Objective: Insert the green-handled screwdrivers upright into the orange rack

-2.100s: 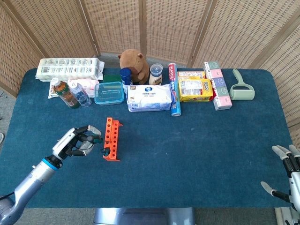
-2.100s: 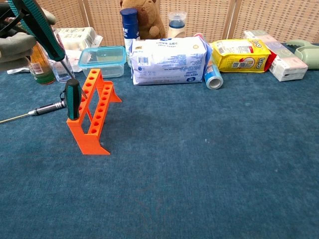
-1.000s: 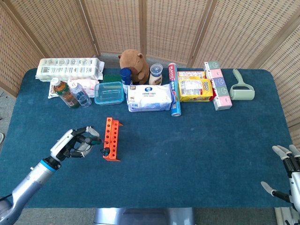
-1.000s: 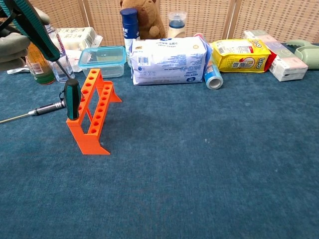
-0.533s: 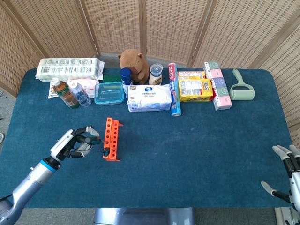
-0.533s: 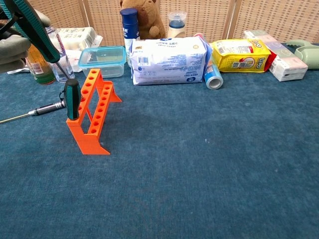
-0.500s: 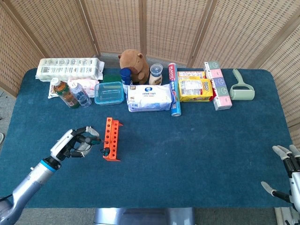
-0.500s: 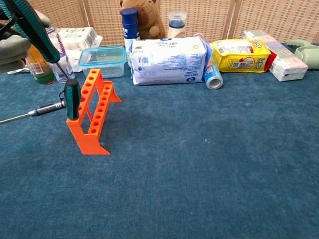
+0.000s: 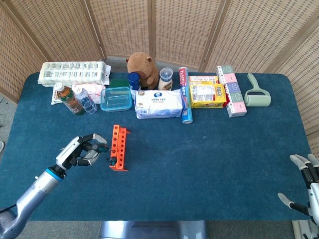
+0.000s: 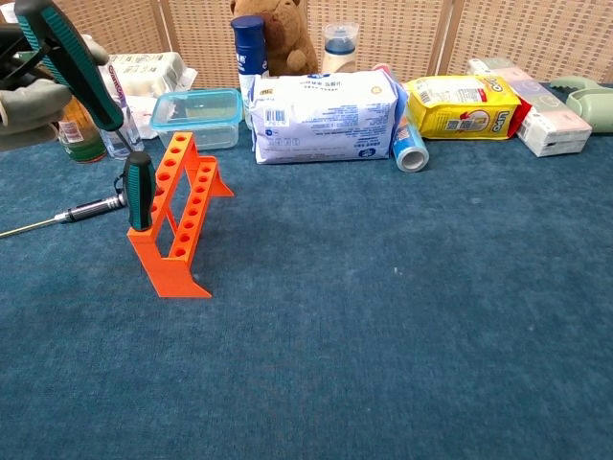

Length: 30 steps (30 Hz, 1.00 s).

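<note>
While one green-handled screwdriver (image 10: 139, 190) already stands upright in the near end of the orange rack (image 10: 178, 222), the left hand (image 10: 31, 91) grips a second screwdriver (image 10: 70, 64), tilted, tip down just above the rack's left side. Step: insertion. Next likely needs straightening the shaft and lining it up over a free hole. Right hand (image 9: 305, 185) idles with fingers apart, holding nothing, far right.

Even, bright, diffuse light fills both views, with no glare. Shadows on the blue counter (image 9: 209, 149) are faint: a soft one hugs the base of the orange rack (image 10: 177, 216). The head view is sharp throughout. In the chest view, the foreground carpet weave nearer than the rack looks slightly soft
</note>
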{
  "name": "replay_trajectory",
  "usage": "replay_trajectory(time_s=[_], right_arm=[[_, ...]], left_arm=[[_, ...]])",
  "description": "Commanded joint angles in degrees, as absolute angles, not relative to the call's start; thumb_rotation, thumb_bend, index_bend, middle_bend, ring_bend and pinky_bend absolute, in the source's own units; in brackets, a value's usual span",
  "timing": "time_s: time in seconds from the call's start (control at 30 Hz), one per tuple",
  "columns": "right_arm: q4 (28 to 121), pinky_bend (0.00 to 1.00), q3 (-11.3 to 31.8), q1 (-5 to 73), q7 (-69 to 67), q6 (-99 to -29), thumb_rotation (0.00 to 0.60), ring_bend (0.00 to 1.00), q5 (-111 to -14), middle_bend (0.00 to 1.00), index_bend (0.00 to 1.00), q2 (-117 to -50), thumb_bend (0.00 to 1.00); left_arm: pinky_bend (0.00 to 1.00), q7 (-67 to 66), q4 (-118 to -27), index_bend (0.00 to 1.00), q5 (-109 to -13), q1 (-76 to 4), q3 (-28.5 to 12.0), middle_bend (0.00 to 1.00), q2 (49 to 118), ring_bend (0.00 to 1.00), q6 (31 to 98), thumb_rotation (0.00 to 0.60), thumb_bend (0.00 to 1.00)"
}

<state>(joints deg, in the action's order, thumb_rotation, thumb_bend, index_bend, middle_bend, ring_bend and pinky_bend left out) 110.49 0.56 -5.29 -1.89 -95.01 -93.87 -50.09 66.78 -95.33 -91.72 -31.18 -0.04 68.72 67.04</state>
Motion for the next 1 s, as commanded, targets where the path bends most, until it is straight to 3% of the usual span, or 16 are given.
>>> replay_trajectory(time_s=[0.03, 0.63, 1.0], right_arm=[[110.47, 0.00, 0.54, -5.31, -1.89, -95.02, 0.600, 0.03, -93.89, 0.16, 0.13, -50.09, 0.00], [110.43, 0.00, 0.56, -5.22, -1.79, -94.81, 0.600, 0.03, -93.76, 0.17, 0.13, -50.08, 0.00], [110.36, 0.00, 0.54, -5.34, -2.19, -95.09, 0.600, 0.03, -93.89, 0.17, 0.13, -49.96, 0.00]], left_arm=[[0.91, 65.72, -95.14, 0.52, -91.09, -31.51, -0.23, 0.90, 69.21, 0.87, 66.20, 0.600, 0.51], [0.91, 60.85, -90.36, 0.52, -84.77, -33.59, -2.19, 0.90, 74.54, 0.87, 58.83, 0.600, 0.51], [0.91, 55.65, -90.53, 0.52, -83.10, -33.19, -3.10, 0.90, 75.56, 0.87, 58.43, 0.600, 0.51]])
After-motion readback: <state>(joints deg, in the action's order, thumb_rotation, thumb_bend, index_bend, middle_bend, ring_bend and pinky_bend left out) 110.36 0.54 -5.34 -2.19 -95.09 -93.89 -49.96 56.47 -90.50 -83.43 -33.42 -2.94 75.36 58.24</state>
